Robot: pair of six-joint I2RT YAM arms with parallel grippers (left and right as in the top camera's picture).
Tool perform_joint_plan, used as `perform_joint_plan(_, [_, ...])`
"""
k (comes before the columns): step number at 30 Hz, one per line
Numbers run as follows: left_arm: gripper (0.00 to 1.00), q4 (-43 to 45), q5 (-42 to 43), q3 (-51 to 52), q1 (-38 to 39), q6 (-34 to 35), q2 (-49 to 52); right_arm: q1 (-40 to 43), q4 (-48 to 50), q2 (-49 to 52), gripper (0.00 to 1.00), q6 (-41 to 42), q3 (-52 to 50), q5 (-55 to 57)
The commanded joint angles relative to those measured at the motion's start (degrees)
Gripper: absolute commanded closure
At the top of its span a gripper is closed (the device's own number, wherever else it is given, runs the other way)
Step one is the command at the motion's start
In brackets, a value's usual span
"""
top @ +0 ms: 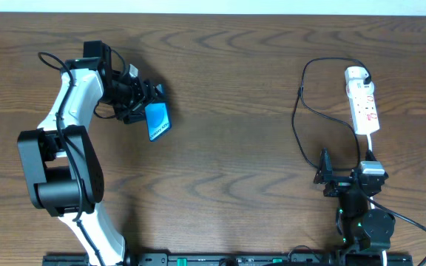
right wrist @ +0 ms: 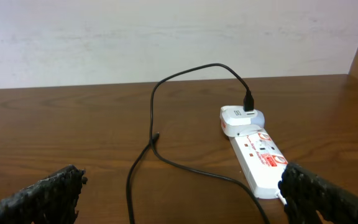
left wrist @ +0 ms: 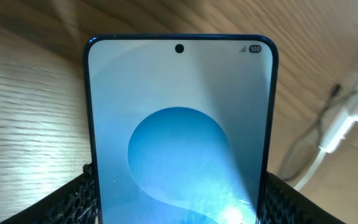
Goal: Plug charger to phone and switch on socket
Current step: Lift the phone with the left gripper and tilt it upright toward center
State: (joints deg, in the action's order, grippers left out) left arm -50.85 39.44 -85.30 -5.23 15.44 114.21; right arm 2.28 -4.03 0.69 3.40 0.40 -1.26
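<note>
My left gripper is shut on the phone, holding it tilted above the table at the left. In the left wrist view the phone fills the frame, light-blue screen up, between my fingers. The socket, a white power strip, lies at the right. The black charger cable loops left of it from a white block at its far end. My right gripper is open just in front of the strip. In the right wrist view the cable runs between the open fingers, with the socket ahead on the right.
The strip's white cord runs back toward my right arm. The strip also shows blurred at the right of the left wrist view. A light wall stands behind the table. The wood table lies between the arms.
</note>
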Motion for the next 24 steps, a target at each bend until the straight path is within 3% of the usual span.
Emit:
perform_joint_plan(1, [0.31,-0.42,6.71,-0.04,0.0,1.64,-1.55,-0.07,-0.26,-0.31,0.01,0.15,-0.09,0.48])
perform_joint_plan(13, [0.31,-1.2,13.53,-0.04,4.42,8.11,-1.57,-0.07,-0.26,-0.31,0.01,0.15,-0.09,0.48])
perform_joint_plan(24, [0.31,3.96,14.12,-0.04,13.44,20.9,-1.57,-0.07,-0.26,-0.31,0.01,0.15,-0.09,0.48])
